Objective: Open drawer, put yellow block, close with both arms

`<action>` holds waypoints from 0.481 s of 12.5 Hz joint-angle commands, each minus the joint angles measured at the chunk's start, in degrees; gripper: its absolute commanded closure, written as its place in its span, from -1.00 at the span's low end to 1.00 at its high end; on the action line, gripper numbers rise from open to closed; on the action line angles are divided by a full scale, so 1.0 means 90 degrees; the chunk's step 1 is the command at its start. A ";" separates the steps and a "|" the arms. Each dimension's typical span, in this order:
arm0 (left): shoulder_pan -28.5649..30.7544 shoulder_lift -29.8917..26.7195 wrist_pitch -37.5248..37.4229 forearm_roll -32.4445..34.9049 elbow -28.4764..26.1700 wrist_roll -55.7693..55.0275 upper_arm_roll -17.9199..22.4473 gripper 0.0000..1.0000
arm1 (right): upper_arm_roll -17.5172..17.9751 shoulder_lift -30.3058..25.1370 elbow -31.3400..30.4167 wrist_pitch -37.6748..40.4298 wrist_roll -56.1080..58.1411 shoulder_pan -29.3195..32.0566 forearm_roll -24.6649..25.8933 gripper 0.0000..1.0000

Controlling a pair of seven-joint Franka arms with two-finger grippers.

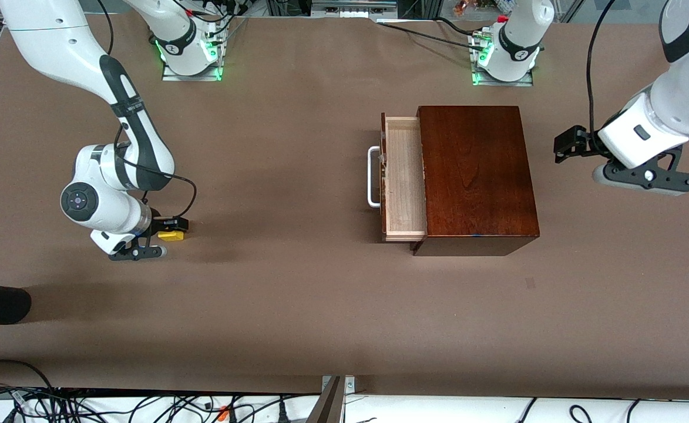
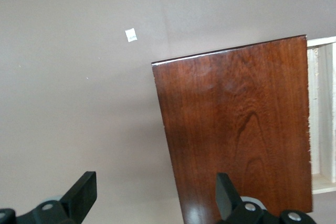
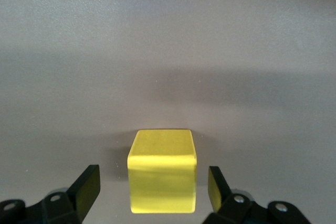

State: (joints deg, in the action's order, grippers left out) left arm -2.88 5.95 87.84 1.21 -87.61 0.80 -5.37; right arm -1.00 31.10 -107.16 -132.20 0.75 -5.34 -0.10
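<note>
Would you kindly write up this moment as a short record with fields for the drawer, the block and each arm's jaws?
drawer: the drawer is pulled out of the wooden box, pale inside, nothing visible in it
handle: white bar handle on the drawer front
yellow block: the yellow block sits on the table toward the right arm's end
right gripper: the right gripper is low at the block, jaws open on either side, a gap each side
left gripper: the left gripper is moving high up, off to the side of the box, jaws open, holding nothing
</note>
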 commanded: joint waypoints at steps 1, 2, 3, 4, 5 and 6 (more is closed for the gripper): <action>-0.0178 -0.1118 0.0824 -0.0144 -0.1533 0.0262 0.0488 -1.00 | 0.0024 -0.0047 -0.0105 -0.0106 0.0083 0.0047 -0.0125 -0.64; -0.0188 -0.1187 0.0961 -0.0144 -0.1584 0.0253 0.0528 -1.00 | 0.0024 -0.0028 -0.0105 -0.0106 0.0083 0.0047 -0.0116 -0.59; -0.0217 -0.1207 0.0972 -0.0144 -0.1584 0.0127 0.0529 -1.00 | 0.0024 -0.0027 -0.0105 -0.0106 0.0083 0.0047 -0.0116 -0.52; -0.0237 -0.1208 0.0982 -0.0144 -0.1584 -0.0029 0.0529 -1.00 | 0.0024 -0.0027 -0.0105 -0.0106 0.0083 0.0047 -0.0116 -0.49; -0.0237 -0.1188 0.0992 -0.0154 -0.1565 -0.0060 0.0538 -1.00 | 0.0024 -0.0027 -0.0124 -0.0106 0.0083 0.0047 -0.0116 -0.41; -0.0237 -0.1198 0.0992 -0.0173 -0.1555 -0.0156 0.0548 -1.00 | 0.0024 -0.0027 -0.0134 -0.0106 0.0083 0.0047 -0.0125 -0.29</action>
State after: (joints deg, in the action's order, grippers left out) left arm -3.97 -3.55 95.42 1.15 -100.03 0.74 -1.39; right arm -1.03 31.12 -107.40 -132.20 0.75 -5.34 -0.11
